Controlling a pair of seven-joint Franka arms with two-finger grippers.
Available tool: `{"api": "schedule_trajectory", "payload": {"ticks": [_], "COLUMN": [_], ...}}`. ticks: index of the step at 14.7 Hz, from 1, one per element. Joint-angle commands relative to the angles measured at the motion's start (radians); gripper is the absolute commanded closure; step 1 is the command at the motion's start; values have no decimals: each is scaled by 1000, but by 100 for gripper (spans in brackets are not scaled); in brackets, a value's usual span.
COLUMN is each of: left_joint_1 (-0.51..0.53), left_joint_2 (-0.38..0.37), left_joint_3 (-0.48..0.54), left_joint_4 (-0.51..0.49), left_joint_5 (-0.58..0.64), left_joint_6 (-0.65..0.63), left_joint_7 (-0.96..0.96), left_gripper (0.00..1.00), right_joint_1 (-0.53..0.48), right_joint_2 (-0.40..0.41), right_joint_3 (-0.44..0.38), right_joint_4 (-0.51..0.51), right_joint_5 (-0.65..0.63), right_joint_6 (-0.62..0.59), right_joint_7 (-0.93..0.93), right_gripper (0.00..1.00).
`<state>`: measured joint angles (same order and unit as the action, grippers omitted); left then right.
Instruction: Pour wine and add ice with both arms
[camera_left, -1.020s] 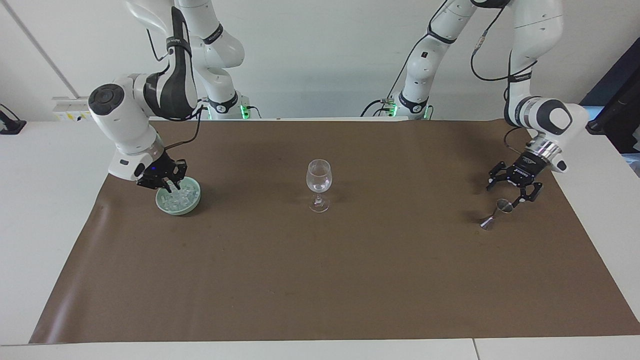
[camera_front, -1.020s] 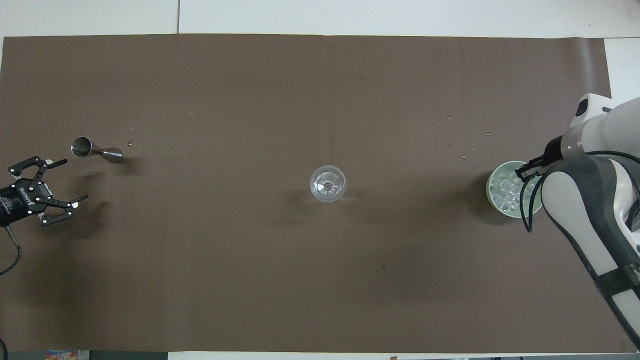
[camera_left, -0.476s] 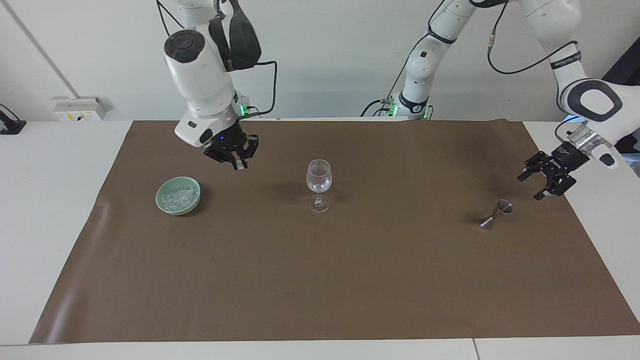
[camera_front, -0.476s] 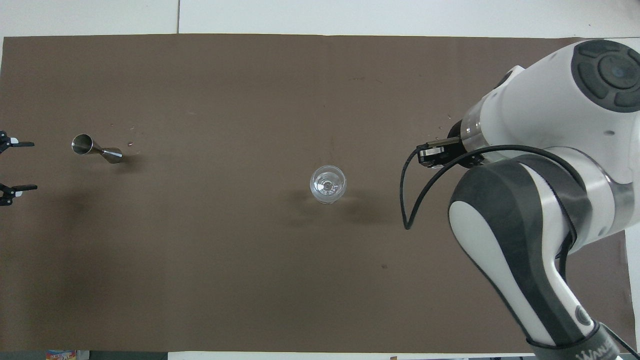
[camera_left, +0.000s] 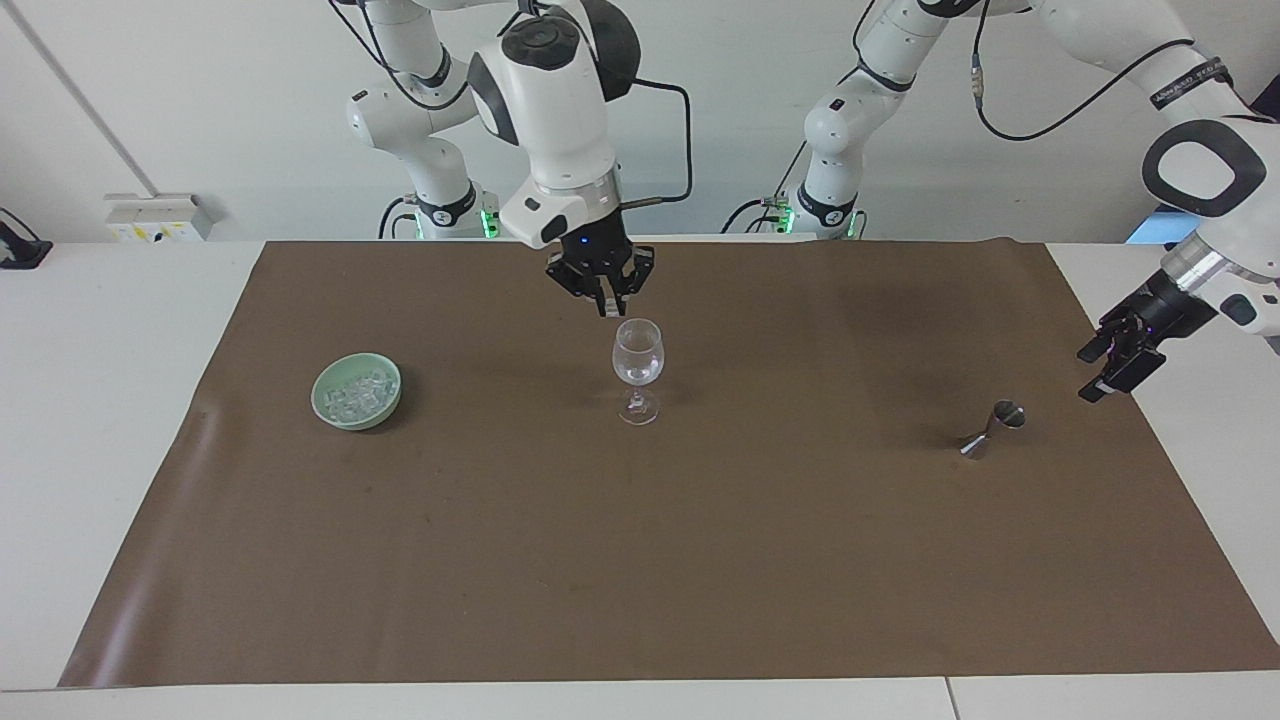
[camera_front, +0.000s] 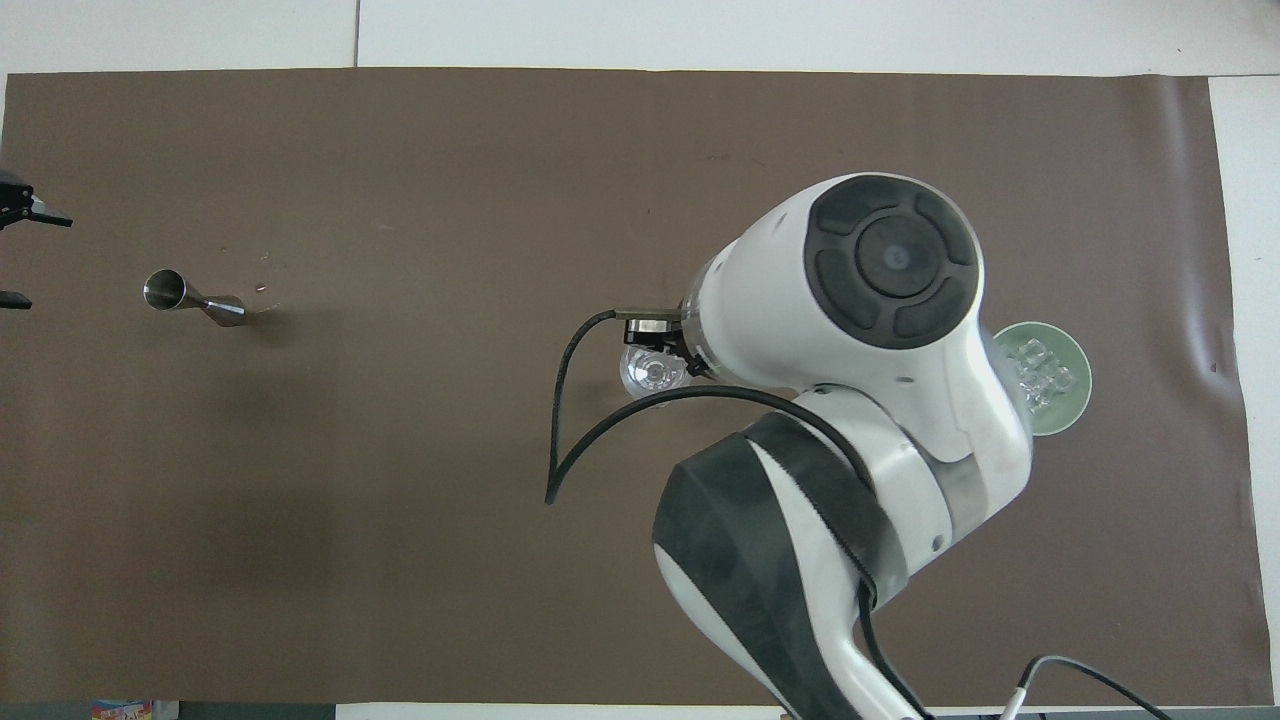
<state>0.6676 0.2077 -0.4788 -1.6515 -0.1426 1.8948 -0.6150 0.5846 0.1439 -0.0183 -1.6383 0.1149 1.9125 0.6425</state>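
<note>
1. Risk first, up over the wine glass (camera_left: 637, 362): the right pincer (camera_left: 606, 300) hangs just above the rim, tips slightly apart. Whether an ice chunk is pinched there, I can't tell. Release it off-centre and a chunk could clip the rim and skitter across the brown mat (camera_left: 640, 560). Drop too low and that tall stem tips.
2. Glass contents: something clear glints low in the bowl, liquid or ice, I can't tell which.
3. The ice (camera_left: 358, 388) sits heaped in the green bowl (camera_left: 330, 410), well apart from the glass, toward the right arm's end.
4. The left pincer (camera_left: 1112, 360) waits, fingers apart, over the tabletop (camera_left: 1200, 470) edge.
5. Slightly farther out, the jigger (camera_left: 992, 428) stands upright.
</note>
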Motion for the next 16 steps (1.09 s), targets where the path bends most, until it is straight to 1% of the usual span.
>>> {"api": "schedule_trajectory", "payload": {"ticks": [1,3,4,6,9,10,12,13,15,16], "left_joint_1": [-86,-202,-259,-372,-592,-629,-649,-660,-655,-651], "left_joint_2": [-60,-96,-106,-129,-162,-177,-200,-205,-212,-211], "left_joint_3": [28,106,144,216,398,426,434,443,453,450], "left_joint_4": [21,21,21,21,22,22,22,24,32,54], "left_joint_5": [67,67,67,67,67,67,67,67,57,58], "left_joint_6": [-52,-52,-52,-84,-137,-161,-218,-253,-325,-391], "left_joint_7": [12,53,92,155,213,228,289,326,385,417], "left_gripper": [0,0,0,0,0,0,0,0,0,0], "right_joint_1": [44,47,49,55,54,50,47,44,43,41], "right_joint_2": [34,31,25,31,29,26,20,19,19,17], "right_joint_3": [-6,-5,-5,-5,-6,-6,-6,-6,-6,-6], "right_joint_4": [17,-9,-32,-49,-66,-81,-116,-118,-121,-132], "right_joint_5": [-30,-46,-46,-46,-51,-52,-52,-52,-54,-54], "right_joint_6": [13,26,55,88,99,115,164,169,175,183], "right_joint_7": [32,32,32,34,31,29,28,26,26,25], "right_gripper": [85,85,85,85,85,85,85,85,84,84]}}
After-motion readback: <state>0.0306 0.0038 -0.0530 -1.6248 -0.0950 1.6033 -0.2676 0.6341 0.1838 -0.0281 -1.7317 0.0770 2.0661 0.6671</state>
